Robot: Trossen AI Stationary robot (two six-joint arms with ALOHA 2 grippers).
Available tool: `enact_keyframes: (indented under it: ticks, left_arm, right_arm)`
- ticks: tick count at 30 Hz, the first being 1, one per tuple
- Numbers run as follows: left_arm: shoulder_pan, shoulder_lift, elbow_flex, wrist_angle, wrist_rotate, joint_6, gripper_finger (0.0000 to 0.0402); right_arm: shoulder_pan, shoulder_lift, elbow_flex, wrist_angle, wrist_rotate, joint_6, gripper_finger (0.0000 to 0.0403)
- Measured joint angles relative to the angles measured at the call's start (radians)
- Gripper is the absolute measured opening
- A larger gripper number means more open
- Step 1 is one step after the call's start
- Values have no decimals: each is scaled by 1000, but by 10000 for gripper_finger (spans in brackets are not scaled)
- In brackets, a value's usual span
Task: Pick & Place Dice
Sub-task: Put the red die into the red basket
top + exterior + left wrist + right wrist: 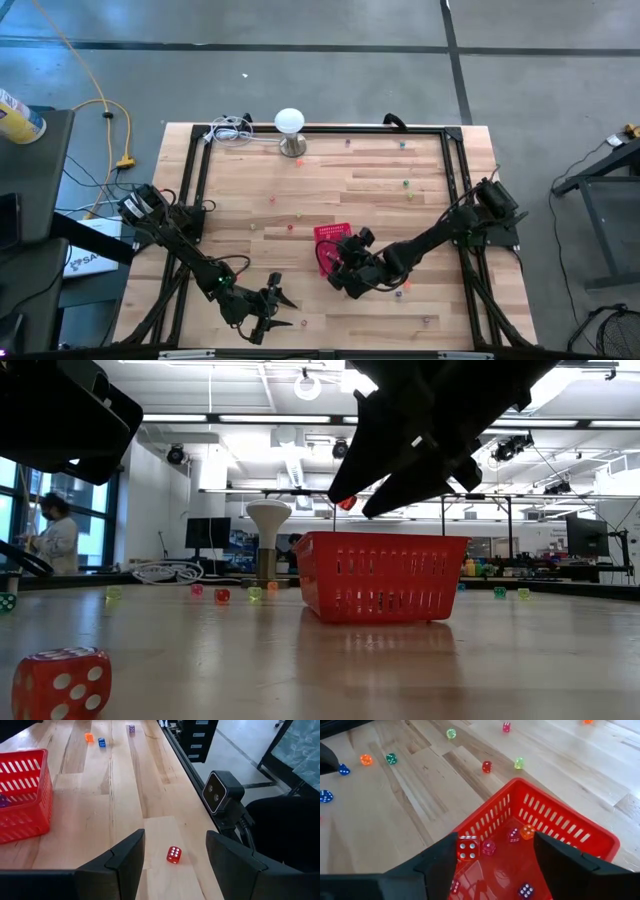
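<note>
Holding several dice (488, 847), red basket (570, 822).

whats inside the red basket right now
Several dice lie in the basket: a pink one, a purple one, an orange one and a dark one. A red die shows between the right end effector fingers. The fingers hide the rest of the floor.

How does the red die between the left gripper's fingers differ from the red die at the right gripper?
The left gripper brackets a red die lying on the bare table. The right gripper is open over the red basket, and its red die sits above the basket's inside. Both are red with white pips.
</note>
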Motion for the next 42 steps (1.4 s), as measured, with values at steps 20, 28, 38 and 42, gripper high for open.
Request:
enact_keyframes:
  ticks: [20,28,38,42]
  left_arm:
    - [246,0,0,219,-64,322,204]
    - [390,0,0,218,223,234,204]
    - [444,0,0,196,323,192,204]
    - [449,0,0,194,323,192,204]
  right_arm:
    - [2,0,0,5,-41,18,260]
    - [2,0,0,5,-40,-9,260]
    - [-1,0,-1,0,-36,-38,260]
    - [0,0,-1,1,-35,-60,260]
